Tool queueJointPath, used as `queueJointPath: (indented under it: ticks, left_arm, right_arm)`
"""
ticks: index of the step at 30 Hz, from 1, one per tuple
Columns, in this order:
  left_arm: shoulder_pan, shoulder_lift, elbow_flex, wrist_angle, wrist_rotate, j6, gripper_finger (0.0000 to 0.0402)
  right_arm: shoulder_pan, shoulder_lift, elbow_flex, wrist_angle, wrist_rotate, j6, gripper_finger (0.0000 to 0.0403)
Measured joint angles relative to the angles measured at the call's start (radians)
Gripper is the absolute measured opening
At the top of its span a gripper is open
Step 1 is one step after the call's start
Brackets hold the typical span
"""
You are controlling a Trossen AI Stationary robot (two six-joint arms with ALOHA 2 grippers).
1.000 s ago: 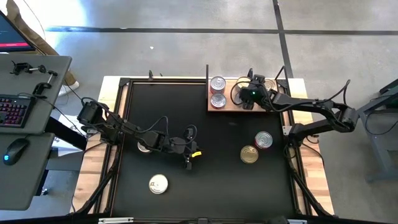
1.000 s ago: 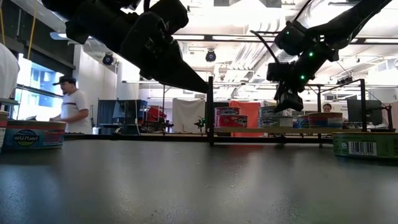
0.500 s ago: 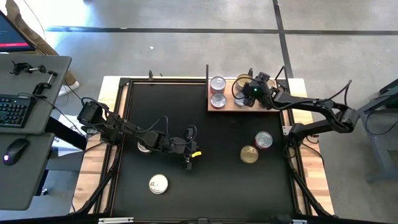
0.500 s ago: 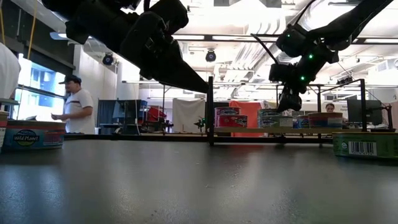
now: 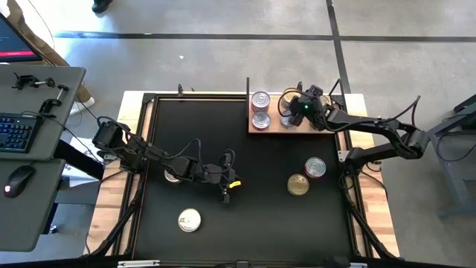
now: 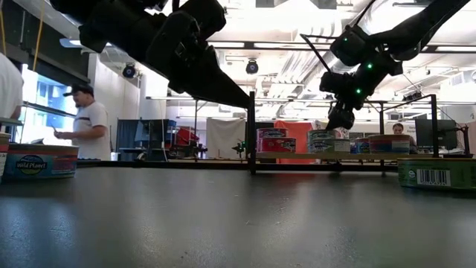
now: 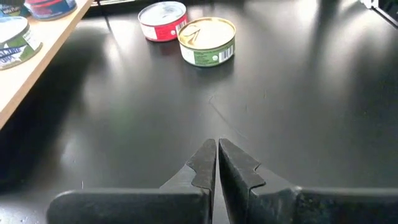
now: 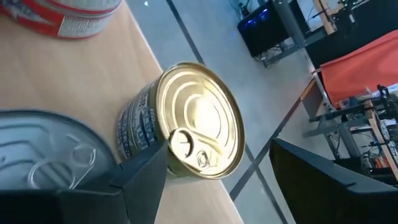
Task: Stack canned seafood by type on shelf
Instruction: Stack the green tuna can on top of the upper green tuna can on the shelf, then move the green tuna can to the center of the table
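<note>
The wooden shelf [image 5: 269, 129] stands at the mat's far right edge and carries two silver-lidded cans [image 5: 260, 100], a gold-lidded can [image 5: 288, 97] and another silver can [image 5: 285, 116]. My right gripper [image 5: 295, 110] hovers open just above these. In the right wrist view the gold can [image 8: 198, 119] stands on the wood between and beyond the spread fingers, with a silver lid [image 8: 43, 155] beside it. My left gripper [image 7: 217, 147] is shut and hangs over the bare mat at its middle [image 5: 227, 195]. A red-sided can [image 5: 315, 167] and a gold can [image 5: 298, 184] sit on the mat.
More cans rest on the black mat: one silver lid near the front left [image 5: 189, 219] and one partly under my left arm [image 5: 172, 176]. Thin black shelf posts [image 6: 252, 130] rise at the board's edges. A desk with a keyboard stands left of the table; a person [image 6: 88, 126] is in the room behind.
My right gripper has risen a little off the shelf's cans and drawn back toward the table's far right, tipping as it went; the near silver can it covered now shows from above. My left arm has kept still.
</note>
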Motion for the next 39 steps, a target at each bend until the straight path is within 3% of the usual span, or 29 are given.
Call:
queueJointPath:
  ticks: [9,16,21,28,39]
  left_arm:
    - [0.000,0.000,0.000,0.000,0.000,0.001,0.0012]
    - [0.000,0.000,0.000,-0.001,0.000,0.001,0.0012]
    - [-0.017,0.000,0.000,-0.002,-0.002,0.002,0.0012]
    - [-0.046,0.000,0.000,-0.003,-0.010,0.003,0.0012]
    - [-0.054,0.000,0.000,-0.001,-0.073,0.030,0.0012]
  right_arm:
    - [-0.018,0.000,0.005,-0.006,0.002,0.019,0.0272]
    - [0.097,0.000,0.147,-0.253,0.002,0.166,0.0272]
    - [0.267,-0.001,0.226,-0.376,0.002,0.295,0.0272]
    - [0.581,0.000,0.183,-0.369,0.000,0.514,0.0272]
    - [1.005,0.000,0.070,-0.172,0.106,0.789,0.0272]
